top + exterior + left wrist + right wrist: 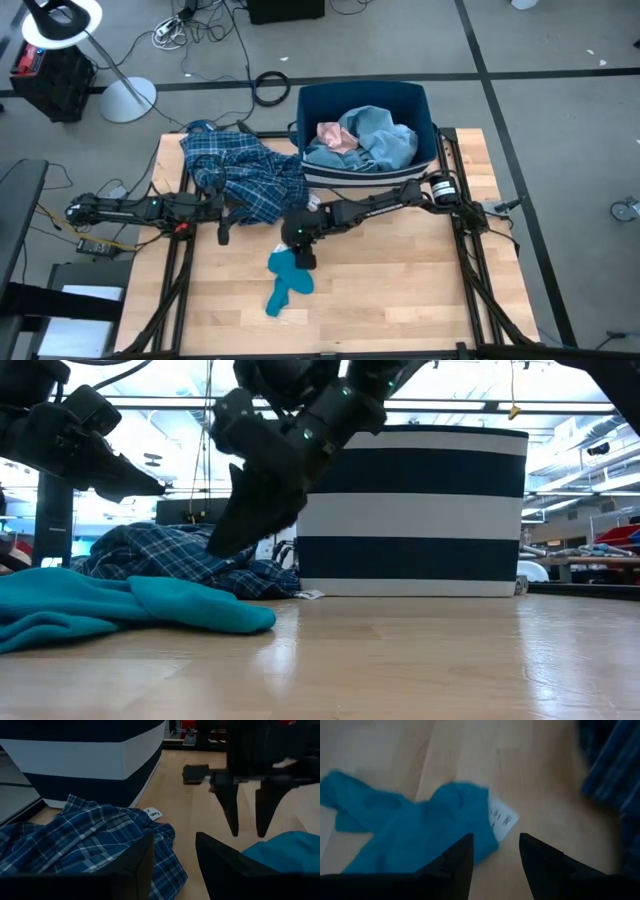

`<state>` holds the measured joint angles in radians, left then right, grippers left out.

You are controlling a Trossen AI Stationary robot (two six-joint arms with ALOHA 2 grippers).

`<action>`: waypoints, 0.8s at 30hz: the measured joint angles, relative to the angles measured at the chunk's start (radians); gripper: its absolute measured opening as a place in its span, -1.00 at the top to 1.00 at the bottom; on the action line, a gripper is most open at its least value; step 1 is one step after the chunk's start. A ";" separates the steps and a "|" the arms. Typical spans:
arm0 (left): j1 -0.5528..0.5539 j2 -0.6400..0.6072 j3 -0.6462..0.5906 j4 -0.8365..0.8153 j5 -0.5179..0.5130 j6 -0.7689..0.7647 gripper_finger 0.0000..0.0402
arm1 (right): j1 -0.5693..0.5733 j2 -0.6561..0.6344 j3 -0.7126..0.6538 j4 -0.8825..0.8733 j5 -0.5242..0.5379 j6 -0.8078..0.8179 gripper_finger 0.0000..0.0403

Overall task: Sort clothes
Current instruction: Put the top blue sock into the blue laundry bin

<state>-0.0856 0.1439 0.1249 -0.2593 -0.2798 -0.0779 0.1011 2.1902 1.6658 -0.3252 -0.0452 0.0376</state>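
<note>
The right gripper (303, 258), fingers parted and empty, hangs just above the teal garment's (287, 281) far end, nearer than the left arm.

High view: overhead, facing straight down on the whole table (400, 290); low view: at tabletop level, facing level across toward the striped bin (412, 510). Wrist views: close, looking past each arm's fingers; all four share the teal garment (286, 280).

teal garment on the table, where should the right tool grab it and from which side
Judging by the pictures, pinch the bunched upper end of the teal garment, near its white tag, coming straight down. It lies flat on the table, and the open right tool hangs above that end.
</note>
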 joint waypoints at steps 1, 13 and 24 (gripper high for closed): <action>0.000 0.000 0.000 0.000 0.000 -0.001 0.25 | 0.004 0.000 -0.017 0.023 0.001 0.007 0.22; 0.000 0.000 0.000 0.002 0.000 -0.004 0.25 | 0.017 0.000 -0.151 0.177 0.000 0.046 0.22; 0.000 0.000 0.000 -0.001 0.000 -0.004 0.25 | 0.020 0.000 -0.238 0.328 -0.032 0.077 0.22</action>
<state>-0.0854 0.1439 0.1249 -0.2607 -0.2798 -0.0822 0.1207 2.1907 1.4278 0.0027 -0.0771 0.1150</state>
